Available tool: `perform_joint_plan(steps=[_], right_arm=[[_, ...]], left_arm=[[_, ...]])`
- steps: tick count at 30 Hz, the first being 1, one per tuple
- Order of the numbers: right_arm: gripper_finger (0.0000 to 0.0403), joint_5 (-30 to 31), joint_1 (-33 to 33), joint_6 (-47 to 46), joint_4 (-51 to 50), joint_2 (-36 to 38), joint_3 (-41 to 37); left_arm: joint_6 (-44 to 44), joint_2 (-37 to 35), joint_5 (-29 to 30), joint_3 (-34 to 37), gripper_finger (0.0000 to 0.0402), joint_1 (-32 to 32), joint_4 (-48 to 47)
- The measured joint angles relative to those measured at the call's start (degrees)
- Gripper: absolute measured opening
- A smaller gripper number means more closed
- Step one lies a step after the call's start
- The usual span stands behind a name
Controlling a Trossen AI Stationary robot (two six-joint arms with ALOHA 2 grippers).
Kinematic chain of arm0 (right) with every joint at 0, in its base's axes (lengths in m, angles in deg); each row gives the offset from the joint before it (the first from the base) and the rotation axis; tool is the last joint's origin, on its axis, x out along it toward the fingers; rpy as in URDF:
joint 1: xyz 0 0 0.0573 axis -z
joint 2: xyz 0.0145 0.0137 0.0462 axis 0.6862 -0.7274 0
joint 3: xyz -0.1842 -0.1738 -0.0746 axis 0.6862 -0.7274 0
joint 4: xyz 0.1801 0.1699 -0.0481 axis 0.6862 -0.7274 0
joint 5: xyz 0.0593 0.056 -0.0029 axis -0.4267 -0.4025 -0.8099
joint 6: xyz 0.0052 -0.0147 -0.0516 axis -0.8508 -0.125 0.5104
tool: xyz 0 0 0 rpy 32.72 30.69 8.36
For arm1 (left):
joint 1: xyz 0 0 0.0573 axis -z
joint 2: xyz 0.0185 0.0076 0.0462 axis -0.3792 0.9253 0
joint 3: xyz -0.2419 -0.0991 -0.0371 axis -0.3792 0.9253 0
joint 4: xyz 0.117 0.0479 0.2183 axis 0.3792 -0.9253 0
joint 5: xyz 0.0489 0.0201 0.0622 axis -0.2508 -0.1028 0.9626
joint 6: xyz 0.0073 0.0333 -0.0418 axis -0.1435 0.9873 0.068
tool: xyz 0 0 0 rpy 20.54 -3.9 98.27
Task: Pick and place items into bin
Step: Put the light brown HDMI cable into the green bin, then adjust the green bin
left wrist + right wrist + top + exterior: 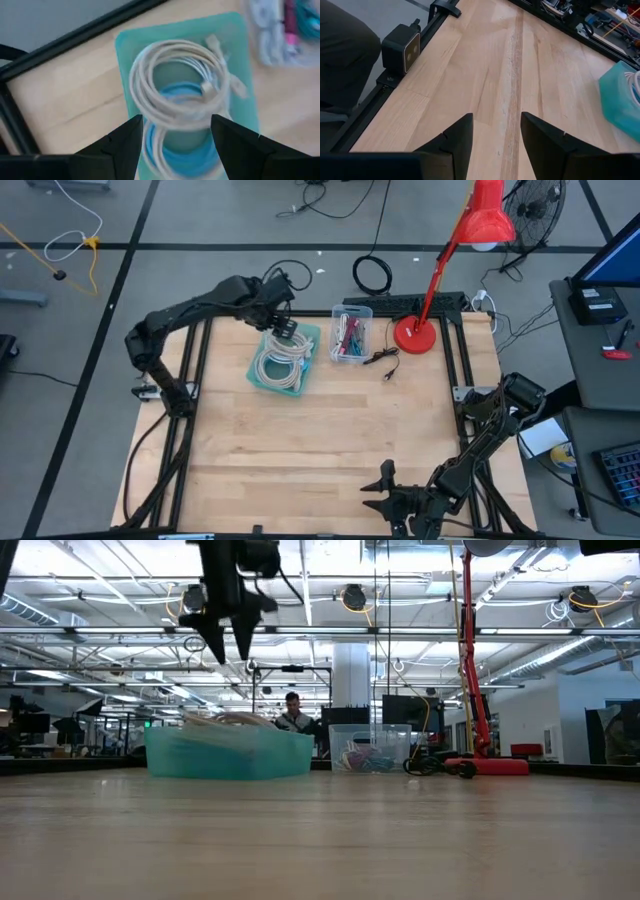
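A teal bin (258, 380) stands at the table's far middle. Inside it a beige coil (150, 75) lies on a light blue coil (192, 160). My left gripper (285, 330) hangs open above the bin's far end, pointing steeply down. In the low view the left gripper (228, 645) is well clear of the bin (228, 755), and nothing is between its fingers (122, 145). My right gripper (380, 495) waits open at the table's near edge, over bare wood (496, 135).
To the right of the bin stands a clear container (350, 335) holding small teal, maroon and white cords. A red lamp (415, 335) with a black cord stands farther right. A person (292, 715) shows in the room behind the table. Bare wood fills the table's near half.
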Motion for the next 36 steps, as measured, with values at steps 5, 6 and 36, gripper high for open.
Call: perform_joint_plan(steps=[5, 6, 36], right_arm=[[0.0155, 0.0, 0.0, 0.0, 0.0, 0.0, 0.0], [0.0155, 0.0, 0.0, -0.1, 0.0, 0.0, 0.0], [0.0155, -0.2, 2.7, -2.4, 0.5, 0.0, -1.2]], left_arm=[[-0.1, -4.7, -8.9, -0.4, 0.0216, 5.2, -7.3], [-0.1, -5.7, -9.4, 0.0, 0.02, 7.3, -9.3], [-8.3, -9.0, 1.6, 41.5, 0.0001, 32.2, 31.9]])
